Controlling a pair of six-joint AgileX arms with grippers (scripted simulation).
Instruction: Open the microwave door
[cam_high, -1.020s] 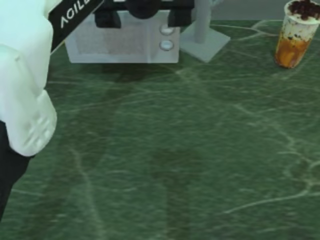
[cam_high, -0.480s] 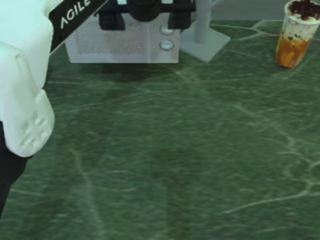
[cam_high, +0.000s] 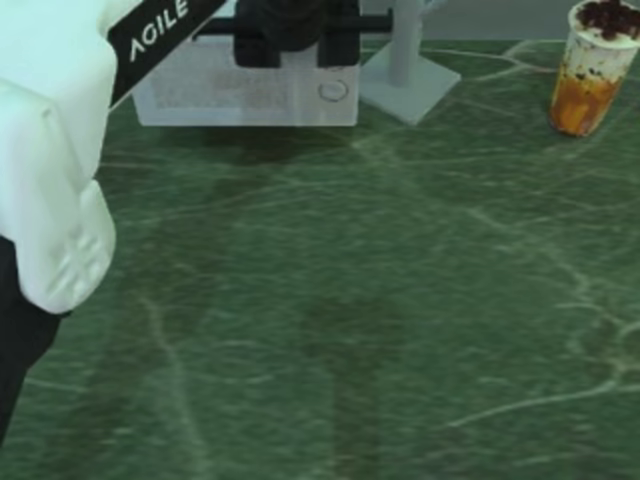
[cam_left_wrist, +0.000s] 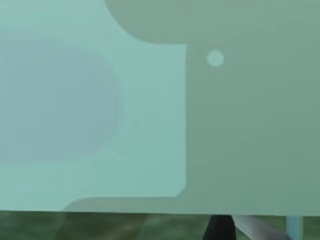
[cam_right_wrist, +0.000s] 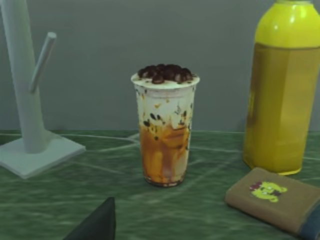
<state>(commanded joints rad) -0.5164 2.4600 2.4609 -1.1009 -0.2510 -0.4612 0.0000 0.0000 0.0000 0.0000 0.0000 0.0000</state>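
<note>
The pale grey-white microwave (cam_high: 200, 105) stands at the table's far left-centre, and its door (cam_high: 215, 90) with the speckled mesh window lies flat against the front. My left gripper (cam_high: 297, 55) hangs over the top front of the microwave, at the door's right edge beside the knob panel. Its jaws are half closed, one on each side of that edge. One silver knob (cam_high: 333, 90) shows and the gripper hides the other. In the left wrist view the microwave's pale surface (cam_left_wrist: 150, 125) fills almost everything. My right gripper (cam_right_wrist: 100, 222) is parked out of the top view.
A white peg stand (cam_high: 405, 60) rises just right of the microwave. A cup of brown drink with dark topping (cam_high: 588, 70) is at the far right. The right wrist view adds a yellow bottle (cam_right_wrist: 282, 85) and a small brown box (cam_right_wrist: 272, 197) near that cup.
My left gripper's fingers have drawn much closer together over the door's right edge, and now cover the upper knob. The microwave and its door have not moved.
</note>
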